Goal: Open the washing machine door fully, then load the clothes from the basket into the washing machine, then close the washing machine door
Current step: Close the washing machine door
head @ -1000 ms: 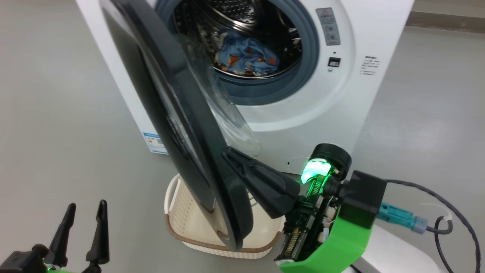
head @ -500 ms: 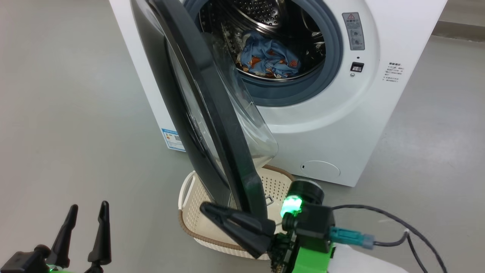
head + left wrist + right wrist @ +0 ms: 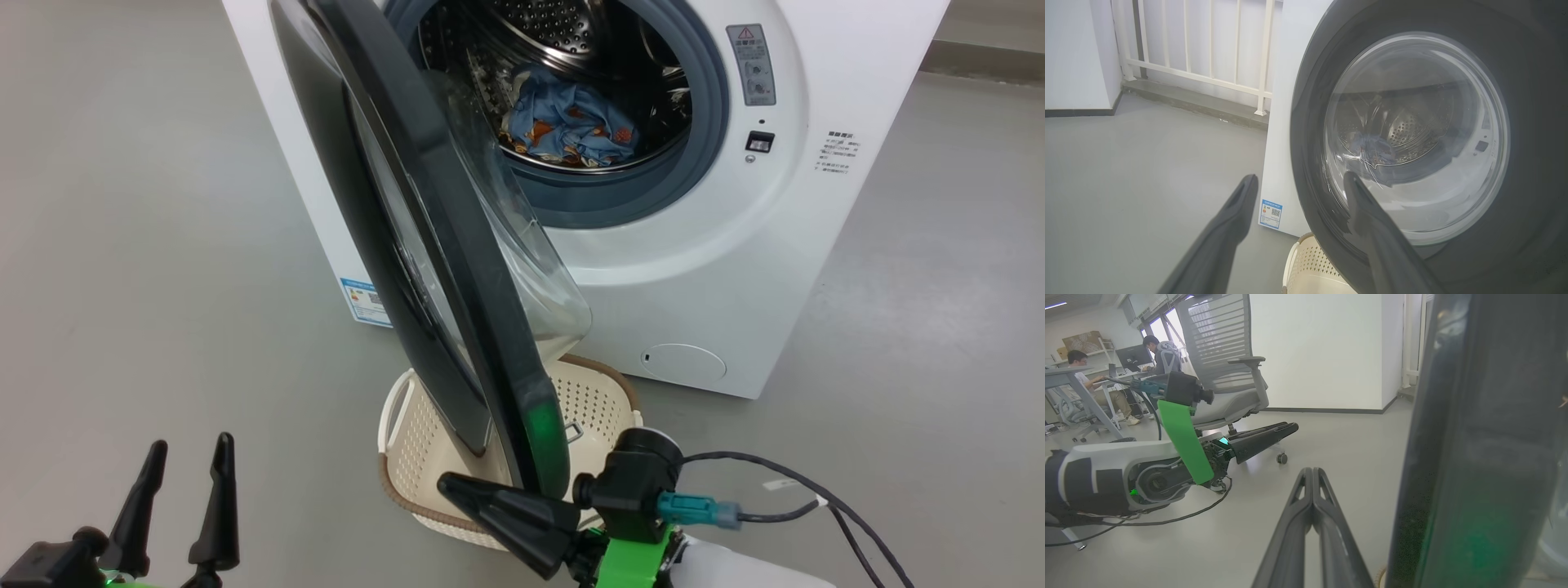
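Washing machine door [image 3: 424, 245]: partly open, standing out from the washing machine [image 3: 694, 269] and seen nearly edge-on in the head view, its clear domed window facing the drum.

Clothes [image 3: 571, 122]: a blue bundle with orange-brown print lying inside the steel drum, low and toward the back.

Basket [image 3: 416, 457]: on the grey floor [image 3: 122, 245] directly in front of the machine, under the door's lower edge, which hides part of it.

Right gripper [image 3: 445, 483]: fingers pressed together with nothing between them, lying nearly level over the basket's near rim and just beside the door's bottom edge. Contact with the door cannot be confirmed; the right wrist view shows the dark door edge close alongside the fingers.

Left gripper [image 3: 188, 445]: fingers spread wide and holding nothing, low at the lower left of the head view, well apart from the door. Its wrist view looks onto the door's outer face and glass.

Blue label sticker [image 3: 363, 300]: low on the machine's front panel, at its left corner.
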Controlling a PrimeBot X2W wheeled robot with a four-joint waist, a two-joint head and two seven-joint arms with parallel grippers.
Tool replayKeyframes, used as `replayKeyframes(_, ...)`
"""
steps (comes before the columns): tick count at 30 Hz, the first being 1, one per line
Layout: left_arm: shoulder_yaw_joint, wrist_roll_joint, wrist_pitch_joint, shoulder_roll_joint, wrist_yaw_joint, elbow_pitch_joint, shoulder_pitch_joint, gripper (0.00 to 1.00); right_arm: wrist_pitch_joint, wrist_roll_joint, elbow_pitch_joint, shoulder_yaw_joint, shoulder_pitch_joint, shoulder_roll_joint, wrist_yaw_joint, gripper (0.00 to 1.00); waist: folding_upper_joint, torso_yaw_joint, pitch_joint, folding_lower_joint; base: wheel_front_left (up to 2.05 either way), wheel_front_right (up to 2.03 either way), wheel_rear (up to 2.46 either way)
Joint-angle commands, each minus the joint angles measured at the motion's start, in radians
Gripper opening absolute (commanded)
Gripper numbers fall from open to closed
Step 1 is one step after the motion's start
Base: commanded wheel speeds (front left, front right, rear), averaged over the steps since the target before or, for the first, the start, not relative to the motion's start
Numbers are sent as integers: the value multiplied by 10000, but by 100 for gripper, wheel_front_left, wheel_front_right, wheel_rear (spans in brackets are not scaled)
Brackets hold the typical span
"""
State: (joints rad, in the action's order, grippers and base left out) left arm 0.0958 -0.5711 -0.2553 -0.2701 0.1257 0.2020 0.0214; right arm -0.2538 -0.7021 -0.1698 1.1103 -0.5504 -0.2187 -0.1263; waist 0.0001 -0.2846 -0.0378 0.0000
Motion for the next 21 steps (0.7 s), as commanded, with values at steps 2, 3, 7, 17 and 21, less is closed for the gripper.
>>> replayKeyframes(2,-374,-21,-65,-262,50,-187,506,100,-80,-285,-118,180,-300,215,-44,0,-1,-12,-1,0,0,0,0)
replayKeyframes(3,-363,-22,-65,-269,50,-184,507,100,-80,-299,-241,248,-341,234,-44,0,-1,-22,-1,0,0,0,0)
replayKeyframes(7,-347,-29,-65,-293,50,-155,506,100,-80,-445,-575,326,-366,322,-44,0,-1,-46,13,0,0,0,0)
replayKeyframes(17,-340,-58,-65,-363,50,-130,488,100,-80,-560,-1267,-21,-327,158,-44,0,-1,48,50,0,0,0,0)
replayKeyframes(21,-302,-33,-65,-411,50,-135,476,100,-80,-496,-1440,-480,-235,5,-44,0,-1,123,83,0,0,0,0)
